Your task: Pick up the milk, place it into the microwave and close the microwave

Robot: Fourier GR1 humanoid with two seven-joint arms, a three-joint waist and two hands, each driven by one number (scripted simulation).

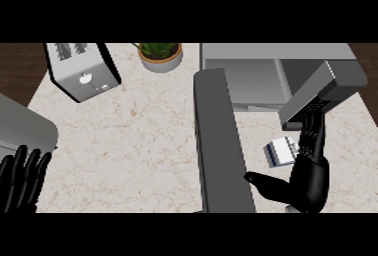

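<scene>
The milk [280,152], a small white and blue carton, lies on the counter to the right of the microwave's open door [218,140]. My right hand [310,185] is right beside it. Its straight fingers [310,142] run along the carton's right side, and the thumb [264,183] is spread out to the left below the carton. The hand is open and I cannot tell if it touches the carton. The microwave [273,52] stands at the back right with its cavity [247,82] showing. My left hand [22,182] rests open, fingers up, at the lower left edge.
A slanted grey block [325,85] with dark marks sits just beyond my right fingertips, in front of the microwave's right part. A toaster [81,70] stands at the back left and a potted plant [160,55] at the back middle. A grey object [22,122] lies at the left edge.
</scene>
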